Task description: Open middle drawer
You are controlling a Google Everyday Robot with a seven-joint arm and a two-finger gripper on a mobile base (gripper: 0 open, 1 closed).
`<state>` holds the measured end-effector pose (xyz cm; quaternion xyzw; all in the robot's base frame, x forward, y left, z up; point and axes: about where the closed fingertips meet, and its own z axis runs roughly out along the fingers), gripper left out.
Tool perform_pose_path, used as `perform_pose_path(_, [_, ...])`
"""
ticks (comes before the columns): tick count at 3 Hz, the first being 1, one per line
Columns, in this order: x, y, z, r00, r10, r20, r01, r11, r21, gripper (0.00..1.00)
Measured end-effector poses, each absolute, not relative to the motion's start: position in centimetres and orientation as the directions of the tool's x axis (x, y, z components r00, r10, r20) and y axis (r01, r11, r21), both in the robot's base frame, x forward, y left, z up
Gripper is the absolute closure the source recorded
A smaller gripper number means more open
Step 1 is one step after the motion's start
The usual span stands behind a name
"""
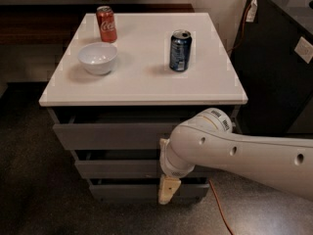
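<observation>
The middle drawer (115,169) is a wide, shallow grey front strip, second of three under the white tabletop (142,87). It sits about flush with the other fronts, with a dark gap above it. My gripper (167,190) hangs below the white arm's wrist, in front of the cabinet's lower right part, its tan tip over the bottom drawer (122,191). The arm hides the right part of the middle and top drawer (110,135) fronts.
On the tabletop stand a white bowl (98,58), a red cola can (106,24) and a dark blue can (180,50). A black cabinet (279,67) stands to the right. An orange cable (219,207) lies on the dark floor.
</observation>
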<state>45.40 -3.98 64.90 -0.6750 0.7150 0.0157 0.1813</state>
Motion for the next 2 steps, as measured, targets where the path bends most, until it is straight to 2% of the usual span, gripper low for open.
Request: perform_pose_path(2, [45.9,-3.1,63.2,-0.008,-0.967,-0.254,-0.973,0.066,-0.221,0.0])
